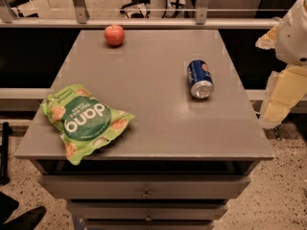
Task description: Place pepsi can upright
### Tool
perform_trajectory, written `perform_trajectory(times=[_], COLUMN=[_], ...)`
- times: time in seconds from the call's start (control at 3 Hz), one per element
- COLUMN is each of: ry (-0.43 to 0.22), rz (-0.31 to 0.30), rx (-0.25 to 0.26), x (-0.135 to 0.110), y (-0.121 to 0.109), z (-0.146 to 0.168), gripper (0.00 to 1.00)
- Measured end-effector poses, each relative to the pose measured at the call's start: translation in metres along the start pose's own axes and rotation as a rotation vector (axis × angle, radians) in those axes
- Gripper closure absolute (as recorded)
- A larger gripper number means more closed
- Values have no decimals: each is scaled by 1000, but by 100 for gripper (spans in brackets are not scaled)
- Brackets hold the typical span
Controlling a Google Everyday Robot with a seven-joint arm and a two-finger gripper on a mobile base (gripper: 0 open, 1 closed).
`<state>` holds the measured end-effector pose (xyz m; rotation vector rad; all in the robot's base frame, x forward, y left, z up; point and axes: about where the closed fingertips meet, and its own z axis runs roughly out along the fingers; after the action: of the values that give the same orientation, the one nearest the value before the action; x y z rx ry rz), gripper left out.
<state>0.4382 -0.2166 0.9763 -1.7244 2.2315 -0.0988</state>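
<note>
The pepsi can is blue with a silver end and a red-white logo. It lies on its side on the right part of the grey table top, with its silver end pointing toward the front edge. My gripper hangs off the table's right side, beyond the edge and to the right of the can, apart from it. Nothing shows in the gripper.
A red apple sits at the back left of the table. A green chip bag lies at the front left. Drawers are below the top. A rail runs behind the table.
</note>
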Motion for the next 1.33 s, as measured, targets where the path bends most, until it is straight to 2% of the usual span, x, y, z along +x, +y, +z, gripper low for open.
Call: perform_trajectory(times=[0.33,0.67,1.0,1.33], ry=[0,-43,-117,-147], rz=[0,91,287,410], rx=[0,-34,-69,-65], x=[0,-3,-26,-46], y=[0,-7,-49,-82], z=[0,20,84,121], gripper=[0,0,0,0])
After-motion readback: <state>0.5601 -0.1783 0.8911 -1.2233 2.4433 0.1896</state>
